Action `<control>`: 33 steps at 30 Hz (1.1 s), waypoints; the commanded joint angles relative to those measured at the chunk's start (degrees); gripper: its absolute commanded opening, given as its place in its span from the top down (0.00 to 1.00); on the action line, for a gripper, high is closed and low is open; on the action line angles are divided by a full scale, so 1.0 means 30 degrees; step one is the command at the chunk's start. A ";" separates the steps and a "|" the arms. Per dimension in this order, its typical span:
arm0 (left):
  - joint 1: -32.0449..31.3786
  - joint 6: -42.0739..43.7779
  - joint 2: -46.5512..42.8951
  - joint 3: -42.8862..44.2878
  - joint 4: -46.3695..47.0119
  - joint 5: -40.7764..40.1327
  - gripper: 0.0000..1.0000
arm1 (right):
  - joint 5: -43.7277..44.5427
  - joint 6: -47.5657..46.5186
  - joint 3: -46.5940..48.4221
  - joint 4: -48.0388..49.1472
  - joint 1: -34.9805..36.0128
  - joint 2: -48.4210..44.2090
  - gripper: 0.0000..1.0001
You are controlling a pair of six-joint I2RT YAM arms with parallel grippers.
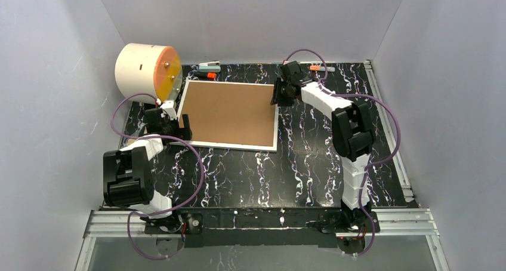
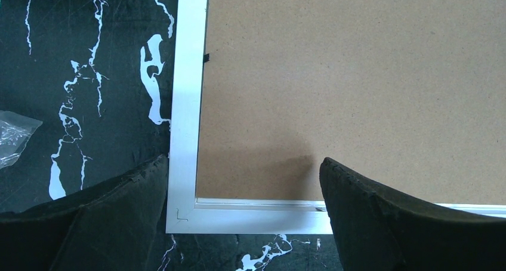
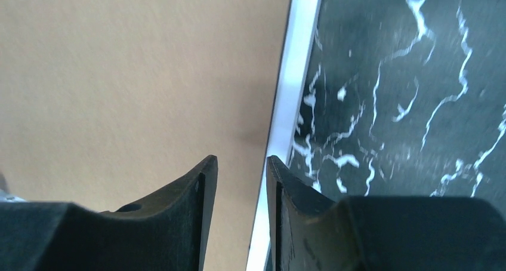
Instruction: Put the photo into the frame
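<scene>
Lying back-up on the black marbled table [image 1: 268,172], the frame [image 1: 230,113] shows its brown board inside a thin white edge. The left gripper [image 2: 243,160] is spread wide across the frame's near left corner and grips nothing. The right gripper [image 3: 241,159] is at the frame's right edge, its fingers a narrow gap apart with nothing clamped. Whether either touches the frame cannot be told.

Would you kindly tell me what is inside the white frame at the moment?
A brown backing board fills the frame from rim to rim, lying flat. Anything under that board, the photo included, is covered, so it cannot be seen.
</scene>
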 commanded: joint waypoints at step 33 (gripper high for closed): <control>-0.0051 -0.0308 -0.0235 -0.0308 0.0063 0.0365 0.08 | -0.1511 -0.0877 0.6367 0.1363 0.0400 0.3824 0.59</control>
